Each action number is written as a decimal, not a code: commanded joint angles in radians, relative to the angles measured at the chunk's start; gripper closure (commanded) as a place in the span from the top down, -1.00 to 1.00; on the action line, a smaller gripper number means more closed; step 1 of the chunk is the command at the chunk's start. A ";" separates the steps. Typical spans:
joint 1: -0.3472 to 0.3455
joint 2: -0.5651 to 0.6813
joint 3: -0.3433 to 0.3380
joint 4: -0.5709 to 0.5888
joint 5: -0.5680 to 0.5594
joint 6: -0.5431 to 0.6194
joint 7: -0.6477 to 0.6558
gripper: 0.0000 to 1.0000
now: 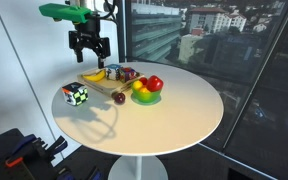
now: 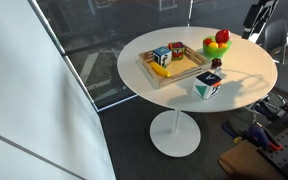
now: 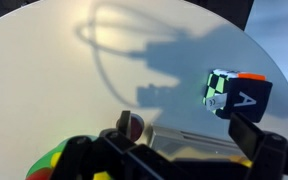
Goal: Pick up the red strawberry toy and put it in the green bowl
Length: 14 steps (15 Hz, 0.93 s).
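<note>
The green bowl (image 1: 142, 99) stands on the round white table, next to the wooden tray; it also shows in the other exterior view (image 2: 215, 50) and at the wrist view's bottom left (image 3: 36, 163). It holds yellow and red pieces. A large red round fruit (image 1: 155, 84) sits on top. A smaller red piece (image 2: 211, 47) lies beside it; I cannot tell if this is the strawberry toy. My gripper (image 1: 89, 50) hangs open and empty by the tray's edge near the chequered cube, well above the table. In the wrist view its fingers (image 3: 184, 135) are spread over the tray edge.
The wooden tray (image 1: 112, 90) holds a banana (image 1: 94, 74) and two blocks (image 2: 161, 57). A dark maroon fruit (image 3: 131, 127) lies beside the tray. A chequered cube (image 1: 76, 95) stands near the table edge, also seen from the wrist (image 3: 234, 93). A glass wall runs behind.
</note>
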 commanded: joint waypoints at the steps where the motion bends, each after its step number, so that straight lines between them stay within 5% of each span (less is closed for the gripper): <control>1: 0.023 -0.118 -0.003 -0.045 -0.008 -0.035 0.044 1.00; 8: 0.031 -0.253 0.013 -0.089 -0.032 -0.016 0.125 1.00; 14: 0.041 -0.232 -0.003 -0.073 -0.018 -0.024 0.105 1.00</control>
